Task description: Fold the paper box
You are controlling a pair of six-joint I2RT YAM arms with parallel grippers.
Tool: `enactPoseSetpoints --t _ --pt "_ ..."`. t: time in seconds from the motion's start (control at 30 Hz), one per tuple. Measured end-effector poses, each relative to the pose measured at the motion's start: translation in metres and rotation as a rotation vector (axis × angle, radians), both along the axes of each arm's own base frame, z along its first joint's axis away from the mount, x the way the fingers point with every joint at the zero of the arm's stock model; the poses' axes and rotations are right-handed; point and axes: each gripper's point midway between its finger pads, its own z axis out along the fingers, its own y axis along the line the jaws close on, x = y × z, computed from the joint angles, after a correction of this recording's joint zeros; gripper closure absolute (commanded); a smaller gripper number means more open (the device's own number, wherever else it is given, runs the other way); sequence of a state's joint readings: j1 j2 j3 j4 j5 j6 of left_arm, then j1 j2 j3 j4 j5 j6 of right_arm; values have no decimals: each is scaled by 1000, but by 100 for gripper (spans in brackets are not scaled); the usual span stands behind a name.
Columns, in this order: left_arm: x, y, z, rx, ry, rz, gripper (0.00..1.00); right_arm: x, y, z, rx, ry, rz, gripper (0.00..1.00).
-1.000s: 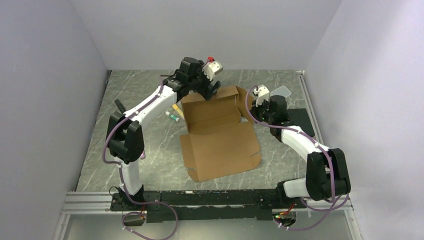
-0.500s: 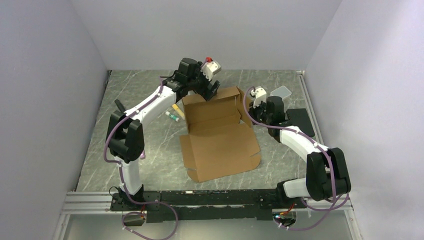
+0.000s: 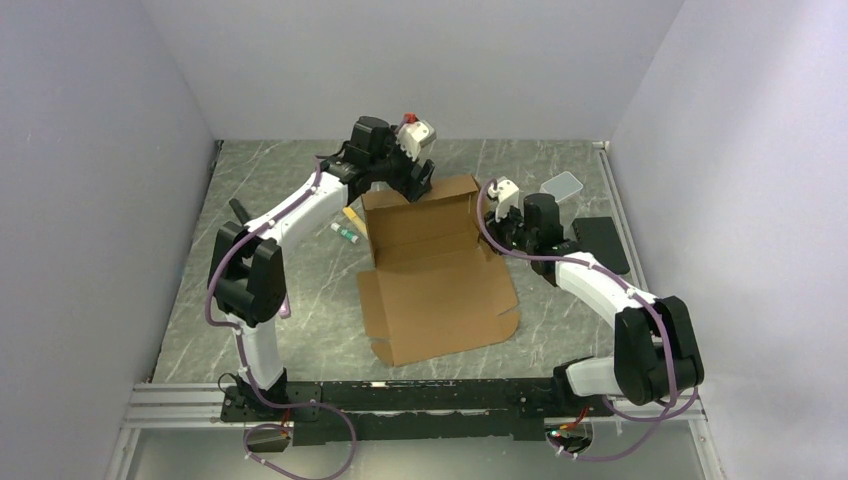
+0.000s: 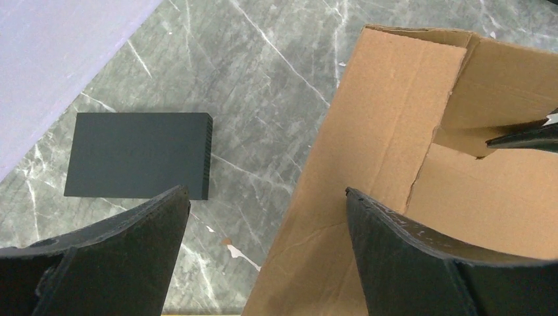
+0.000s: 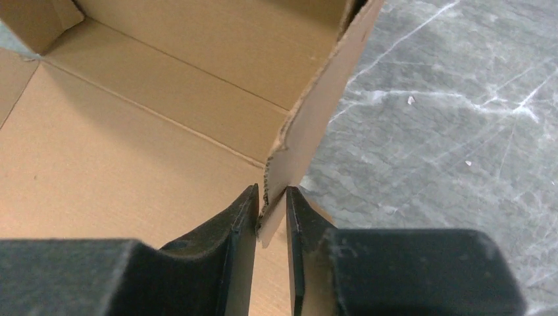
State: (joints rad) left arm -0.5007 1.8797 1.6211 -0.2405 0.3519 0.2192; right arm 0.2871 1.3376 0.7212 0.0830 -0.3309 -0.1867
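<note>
The paper box (image 3: 440, 280) lies in the middle of the table, its back wall raised and its wide front panel flat. My left gripper (image 3: 418, 185) hangs open over the top edge of that back wall. In the left wrist view the wall (image 4: 368, 151) runs up between the wide-spread fingers (image 4: 408, 243) of the left gripper (image 4: 268, 197), touching neither. My right gripper (image 3: 497, 225) is at the box's right side flap. In the right wrist view the flap's ragged edge (image 5: 309, 125) stands in the narrow gap of the right gripper (image 5: 271, 194), whose jaws are slightly parted.
A flat black slab (image 3: 600, 240) lies right of the box. A translucent container (image 3: 563, 184) sits behind it. A small tube (image 3: 346, 233) and a yellow stick (image 3: 355, 217) lie left of the box.
My right gripper has shifted left with the side flap and its jaws have parted a little. The left gripper has turned slightly above the back wall.
</note>
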Motion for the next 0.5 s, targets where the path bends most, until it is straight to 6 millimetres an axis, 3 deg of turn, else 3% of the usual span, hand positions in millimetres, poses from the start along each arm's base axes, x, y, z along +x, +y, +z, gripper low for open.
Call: enactPoseSetpoints --t 0.3,0.5 --pt "-6 -2 -2 -9 18 -20 8 -7 18 16 7 -11 147 31" --pt "-7 -2 -3 -9 22 -25 8 -11 23 17 2 1 288 25"
